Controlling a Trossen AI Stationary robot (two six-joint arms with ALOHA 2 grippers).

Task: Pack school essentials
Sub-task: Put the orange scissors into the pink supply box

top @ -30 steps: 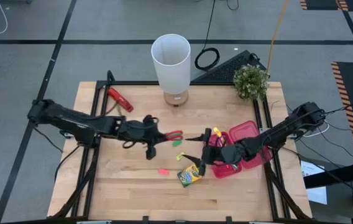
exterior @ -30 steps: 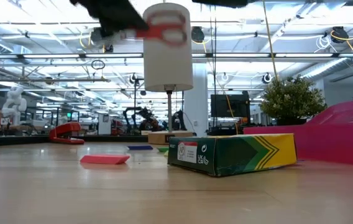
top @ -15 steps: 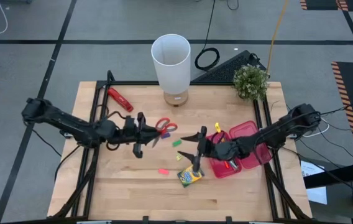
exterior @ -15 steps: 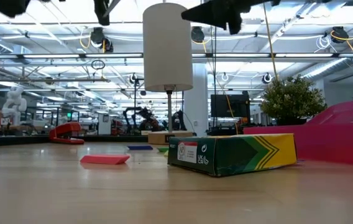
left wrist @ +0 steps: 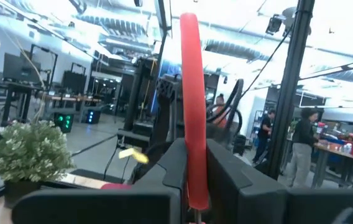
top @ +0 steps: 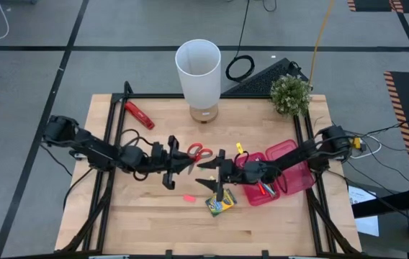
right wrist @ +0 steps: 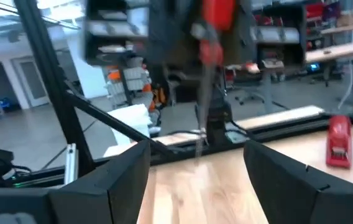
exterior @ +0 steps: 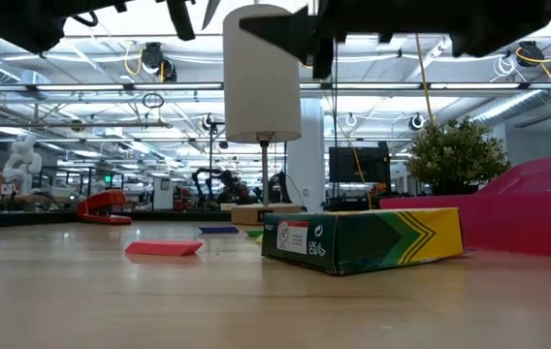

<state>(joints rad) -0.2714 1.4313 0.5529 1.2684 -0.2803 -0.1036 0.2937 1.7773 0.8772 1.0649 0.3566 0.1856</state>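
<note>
While the left gripper (top: 178,160) squeezes the red-handled scissors (top: 198,152) up in the air over the middle of the table (top: 147,230), the right gripper (top: 214,175) waits close by with its fingers spread wide.

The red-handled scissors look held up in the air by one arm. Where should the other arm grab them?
The left gripper holds the red-handled scissors by a handle loop, seen edge-on between its fingers in its wrist view. The right gripper, open, faces it. It should probably take the closed blades, coming straight on from its own side, since one handle loop is occupied and the blades hang free.
</note>
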